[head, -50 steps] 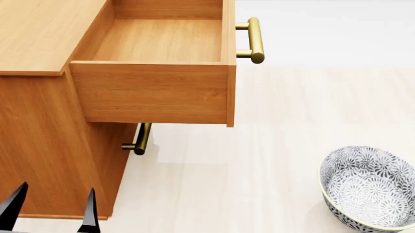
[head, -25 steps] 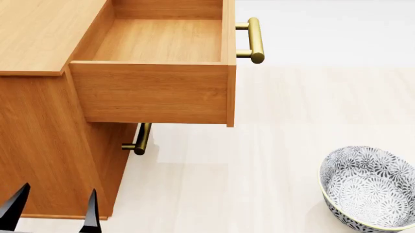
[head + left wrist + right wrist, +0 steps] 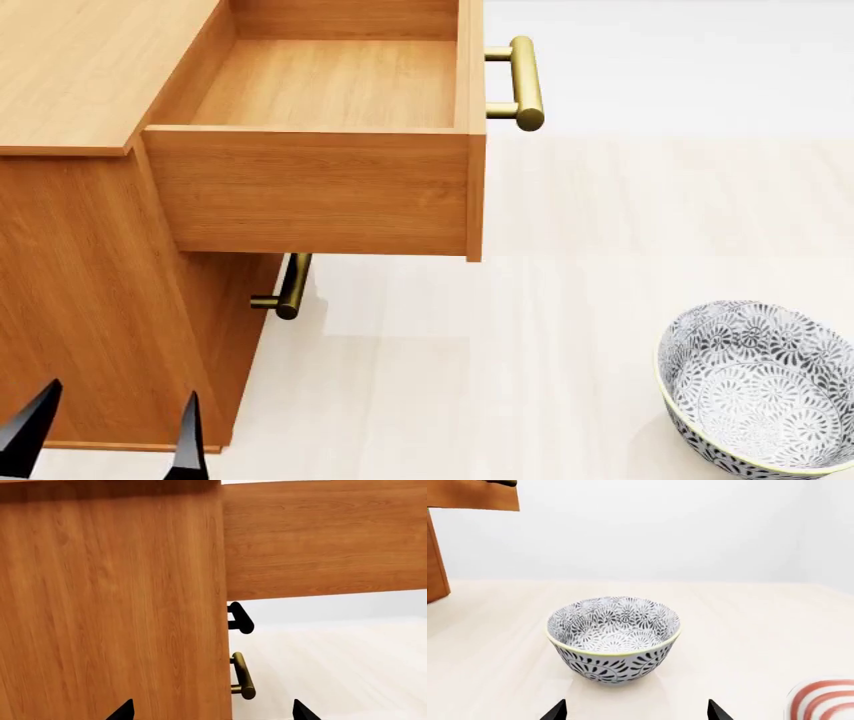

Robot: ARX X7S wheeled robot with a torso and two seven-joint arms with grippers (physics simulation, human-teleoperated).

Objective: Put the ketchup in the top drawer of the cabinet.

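The ketchup is out of view in every frame. The cabinet [image 3: 94, 290] stands at the left, and its top drawer [image 3: 314, 190] is pulled far out with nothing inside. The drawer's brass handle [image 3: 525, 82] points right. My left gripper [image 3: 107, 445] is open and empty, low against the cabinet's near side [image 3: 113, 605], below the drawer's side wall [image 3: 320, 540]. In its wrist view the left gripper [image 3: 212, 714] straddles the cabinet's front corner. My right gripper [image 3: 637, 712] is open and empty, a short way in front of the bowl.
A grey patterned bowl [image 3: 761, 385] sits on the pale floor at the right, upright and empty [image 3: 614, 635]. A white thing with red stripes [image 3: 824, 700] lies beside it. The lower drawer is shut, its brass handle [image 3: 287, 287] sticking out under the open drawer [image 3: 243, 675].
The left gripper's tips have sunk slightly toward the bottom edge of the head view. Nothing else has moved.
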